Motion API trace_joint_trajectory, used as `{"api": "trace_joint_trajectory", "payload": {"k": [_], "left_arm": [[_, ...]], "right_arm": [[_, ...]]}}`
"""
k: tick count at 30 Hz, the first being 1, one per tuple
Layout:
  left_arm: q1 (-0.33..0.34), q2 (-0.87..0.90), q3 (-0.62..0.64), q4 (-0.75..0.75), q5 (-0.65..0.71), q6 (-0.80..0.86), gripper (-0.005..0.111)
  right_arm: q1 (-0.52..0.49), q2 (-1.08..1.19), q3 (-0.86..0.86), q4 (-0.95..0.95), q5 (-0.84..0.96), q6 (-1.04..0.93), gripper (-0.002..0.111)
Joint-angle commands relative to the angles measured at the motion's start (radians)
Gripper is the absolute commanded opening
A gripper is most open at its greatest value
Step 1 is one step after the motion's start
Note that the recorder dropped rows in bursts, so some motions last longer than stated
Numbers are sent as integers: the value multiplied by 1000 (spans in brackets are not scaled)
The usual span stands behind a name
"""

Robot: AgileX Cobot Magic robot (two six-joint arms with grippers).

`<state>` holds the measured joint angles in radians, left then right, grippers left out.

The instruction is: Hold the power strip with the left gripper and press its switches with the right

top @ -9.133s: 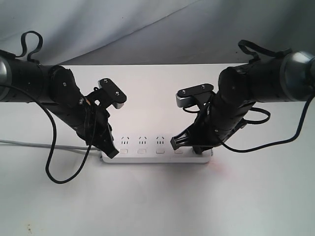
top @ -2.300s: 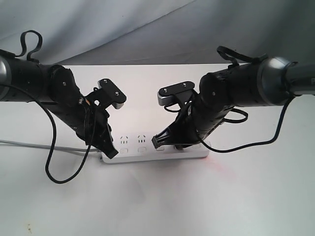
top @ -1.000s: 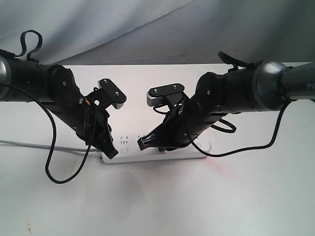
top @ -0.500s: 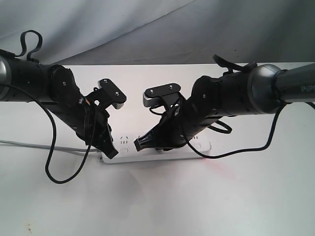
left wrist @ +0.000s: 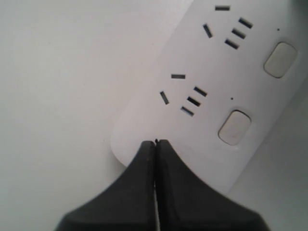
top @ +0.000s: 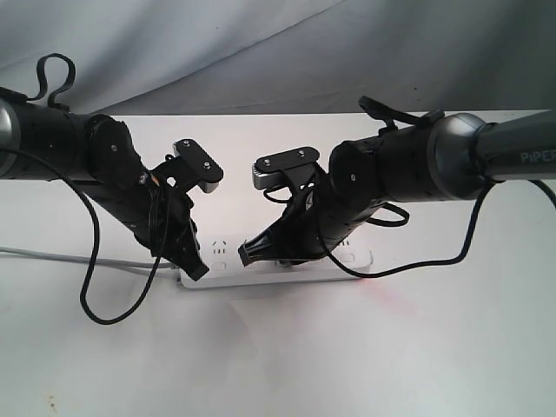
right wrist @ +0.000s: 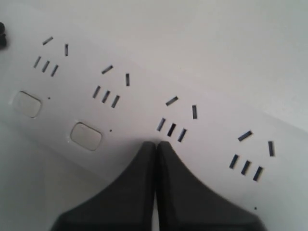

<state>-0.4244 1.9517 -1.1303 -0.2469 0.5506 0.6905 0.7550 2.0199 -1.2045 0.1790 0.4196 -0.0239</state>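
Observation:
The white power strip [top: 291, 278] lies across the table's middle, with its grey cord [top: 52, 254] running off left. My left gripper [left wrist: 156, 142] is shut, its tips pressed down on the strip's rounded left end [left wrist: 139, 132], also seen in the exterior view [top: 196, 270]. My right gripper [right wrist: 155, 143] is shut too, its tips at the switch row just below the third socket [right wrist: 172, 127]. It hides that switch. Two switches [right wrist: 86, 136] [right wrist: 26, 104] show uncovered beside it. The right arm [top: 391, 174] covers most of the strip.
A loose black cable [top: 95, 295] loops over the table below the left arm, and another [top: 434, 261] hangs from the right arm. A grey cloth backdrop [top: 278, 43] rises behind the white table [top: 278, 365].
My right gripper has shifted left along the strip, from near the fifth socket to the third. The left gripper has stayed put, but the strip has turned a little.

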Motion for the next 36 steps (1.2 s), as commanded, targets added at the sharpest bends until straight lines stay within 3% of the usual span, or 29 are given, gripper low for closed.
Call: {"api": "trace_joint_trajectory", "payload": {"k": [1,23,36], "left_arm": [[-6,18,8,9,26,-3,0],[-6,18,8,9,30,-4,0],[-6,18,8,9,28,-6,0]], "right_arm": [[-9,30,21,-38,100,3,0],[-9,114,21,-41,170,32,0],[-9,-239,50,-36,101,33,0]]}}
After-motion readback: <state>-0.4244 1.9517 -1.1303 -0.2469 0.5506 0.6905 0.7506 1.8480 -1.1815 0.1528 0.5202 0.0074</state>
